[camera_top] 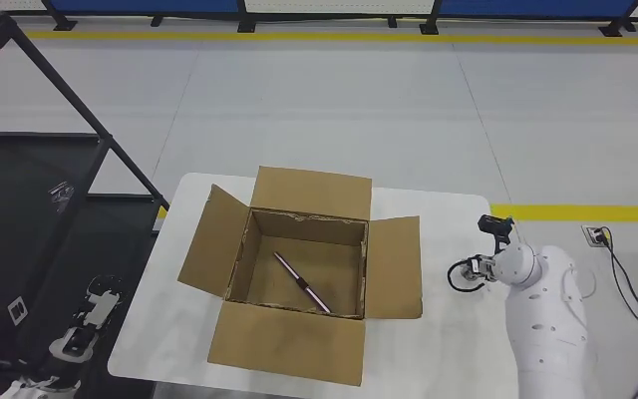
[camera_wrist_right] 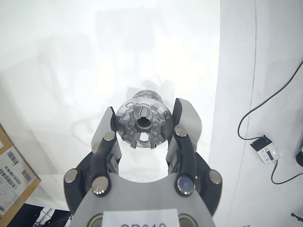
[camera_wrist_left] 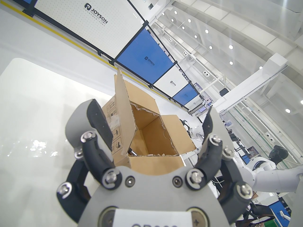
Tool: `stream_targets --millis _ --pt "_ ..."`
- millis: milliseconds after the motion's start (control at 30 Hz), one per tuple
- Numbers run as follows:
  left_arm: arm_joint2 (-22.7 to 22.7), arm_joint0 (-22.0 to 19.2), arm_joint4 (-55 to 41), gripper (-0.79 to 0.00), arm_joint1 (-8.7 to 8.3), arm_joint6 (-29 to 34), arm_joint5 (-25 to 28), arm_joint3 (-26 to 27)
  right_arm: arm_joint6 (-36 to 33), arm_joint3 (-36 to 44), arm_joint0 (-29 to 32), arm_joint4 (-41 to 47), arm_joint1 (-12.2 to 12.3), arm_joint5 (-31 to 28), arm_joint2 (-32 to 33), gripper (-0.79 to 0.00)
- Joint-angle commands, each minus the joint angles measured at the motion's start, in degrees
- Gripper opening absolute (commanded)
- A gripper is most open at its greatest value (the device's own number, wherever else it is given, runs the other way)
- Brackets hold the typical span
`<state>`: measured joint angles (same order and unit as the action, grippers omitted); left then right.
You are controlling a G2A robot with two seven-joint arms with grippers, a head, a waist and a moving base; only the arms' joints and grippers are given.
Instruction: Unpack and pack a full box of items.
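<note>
An open cardboard box (camera_top: 289, 344) stands mid-table with all flaps folded out; a thin dark rod (camera_top: 302, 282) lies slantwise on its floor. My right gripper (camera_top: 466, 273) is off the box's right side, low over the white table (camera_top: 449, 339). In the right wrist view this gripper (camera_wrist_right: 144, 109) is closing on a grey metal spool-shaped part (camera_wrist_right: 142, 125), its pads nearing the toothed flange from both sides. My left gripper (camera_wrist_left: 151, 112) is open with nothing between its fingers, raised beside the table and facing the box (camera_wrist_left: 153, 142) from outside.
A labelled corner of the box (camera_wrist_right: 14, 164) lies close to the right gripper. A black frame (camera_top: 60, 199) stands left of the table. On the floor to the right lie a small adapter (camera_wrist_right: 266, 153) and its cable.
</note>
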<state>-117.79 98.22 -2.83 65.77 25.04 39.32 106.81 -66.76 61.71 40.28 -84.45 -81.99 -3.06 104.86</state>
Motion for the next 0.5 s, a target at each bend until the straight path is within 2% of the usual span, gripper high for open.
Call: stream_targets --millis 0,100,233,367,467 --pt "0.0 0.0 0.0 0.000 0.00 0.0 0.0 0.0 0.1 2.2 0.6 2.0 0.0 -0.6 0.0 -0.785" --pt "0.0 0.0 0.0 0.000 0.00 0.0 0.0 0.0 -0.7 11.7 3.7 3.3 -0.3 0.2 -2.2 -0.785" --pt "0.0 0.0 0.0 0.000 0.00 0.0 0.0 0.0 -3.7 34.9 12.1 4.3 -1.3 5.0 -8.3 -0.785" --pt "0.0 0.0 0.0 0.000 0.00 0.0 0.0 0.0 -6.5 58.3 20.5 4.5 -1.9 7.1 -17.0 -0.785" --pt "0.0 0.0 0.0 0.000 0.00 0.0 0.0 0.0 -6.6 67.5 23.5 0.6 -2.1 6.2 -25.3 -0.785"
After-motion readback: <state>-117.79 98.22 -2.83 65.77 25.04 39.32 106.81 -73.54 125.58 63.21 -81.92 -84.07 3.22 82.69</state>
